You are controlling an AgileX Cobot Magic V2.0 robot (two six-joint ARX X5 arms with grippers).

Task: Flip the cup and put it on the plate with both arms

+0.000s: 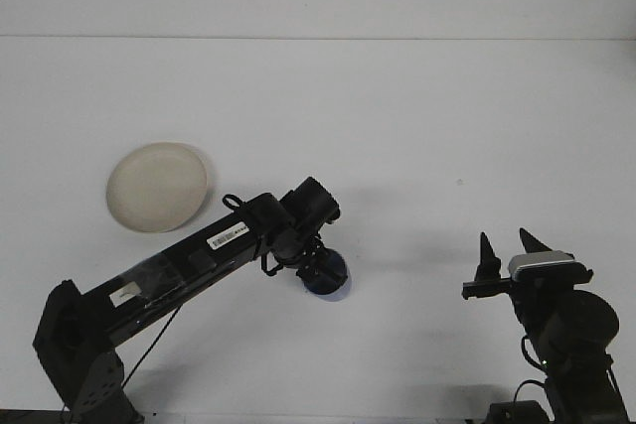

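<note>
Left gripper (316,267) sits right on the blue cup (328,278), seems clamped on it; cup is right-below the plate (157,187), well apart. Right gripper (506,250) open, far right of the cup.

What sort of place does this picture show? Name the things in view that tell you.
Probably a robot test bench or lab: a bare white table holds only a cream round plate and a dark blue cup, worked by two black robot arms, left gripper and right gripper.
</note>
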